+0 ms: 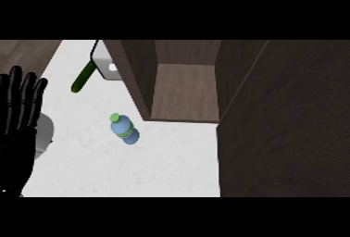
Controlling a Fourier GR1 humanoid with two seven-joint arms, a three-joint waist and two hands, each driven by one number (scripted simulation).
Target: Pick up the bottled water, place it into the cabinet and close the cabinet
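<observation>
A small blue water bottle (124, 129) with a green cap and green label stands on the white counter (137, 166), just left of the cabinet's front. The dark wooden cabinet (183, 92) is open, showing a bare brown shelf inside. Its door (287, 120) swings out wide at the right and fills that side of the view. My left hand (19, 115) rests at the left edge with its fingers straight and pointing up, well apart from the bottle. My right hand is not in view.
A green cucumber (82, 77) lies on the counter at the back left. Beside the cabinet's left wall sits a white box-like object (109, 68). A grey round object (42, 136) shows partly behind my left hand.
</observation>
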